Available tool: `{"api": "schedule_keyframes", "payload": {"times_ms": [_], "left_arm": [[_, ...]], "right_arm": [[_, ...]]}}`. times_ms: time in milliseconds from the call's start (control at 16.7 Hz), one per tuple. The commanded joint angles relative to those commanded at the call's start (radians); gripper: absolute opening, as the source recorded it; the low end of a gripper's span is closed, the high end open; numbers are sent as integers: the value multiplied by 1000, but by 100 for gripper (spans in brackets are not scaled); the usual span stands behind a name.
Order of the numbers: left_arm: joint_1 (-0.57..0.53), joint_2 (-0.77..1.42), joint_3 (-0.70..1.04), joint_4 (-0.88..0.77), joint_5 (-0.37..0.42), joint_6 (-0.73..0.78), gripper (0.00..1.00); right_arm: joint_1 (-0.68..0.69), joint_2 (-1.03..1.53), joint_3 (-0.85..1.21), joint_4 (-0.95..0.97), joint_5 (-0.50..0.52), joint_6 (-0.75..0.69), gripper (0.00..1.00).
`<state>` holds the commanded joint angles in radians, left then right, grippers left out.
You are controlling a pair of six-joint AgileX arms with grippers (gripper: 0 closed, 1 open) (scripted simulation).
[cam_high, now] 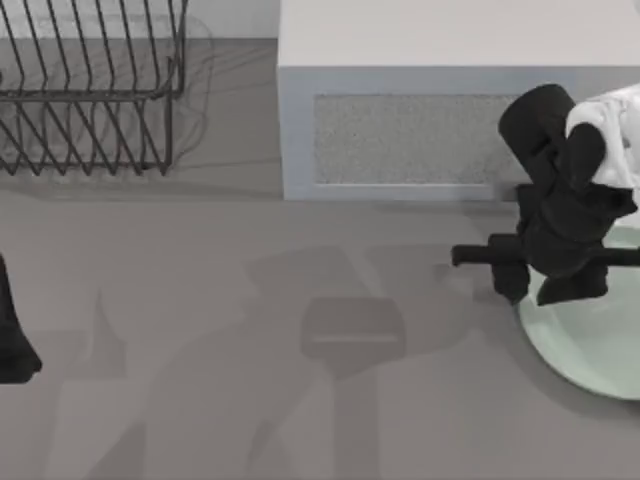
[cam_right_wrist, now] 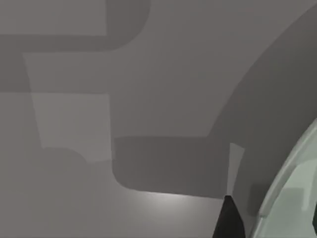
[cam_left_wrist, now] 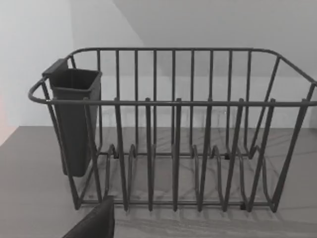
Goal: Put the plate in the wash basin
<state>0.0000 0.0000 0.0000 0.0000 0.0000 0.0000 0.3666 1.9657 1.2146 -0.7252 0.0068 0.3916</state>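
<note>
- The dark wire dish rack [cam_high: 90, 90] stands at the table's far left; a dark cutlery cup [cam_left_wrist: 74, 119] hangs on one end of it, and its slots hold nothing.
- The white microwave [cam_high: 420, 100] sits at the back, centre to right.
- The pale mint-green plate [cam_high: 590, 340] lies flat on the grey table [cam_high: 200, 300] at the right edge, partly cut off and partly covered by the right arm.
- The right gripper [cam_high: 520, 290] hangs over the plate's near-left rim; whether its fingers are open or closed, I cannot tell.
- The left gripper [cam_high: 12, 330] is parked at the left edge, mostly out of frame, its state unclear.
</note>
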Motion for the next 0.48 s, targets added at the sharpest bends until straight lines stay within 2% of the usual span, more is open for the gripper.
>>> {"api": "schedule_keyframes", "payload": {"times_ms": [240,480], "left_arm": [[0,0,0,0,0,0,100],[0,0,0,0,0,0,100]], "right_arm": [[21,1,10,-66,29,-9,0],[74,14,116,-286,88,-33,0]]}}
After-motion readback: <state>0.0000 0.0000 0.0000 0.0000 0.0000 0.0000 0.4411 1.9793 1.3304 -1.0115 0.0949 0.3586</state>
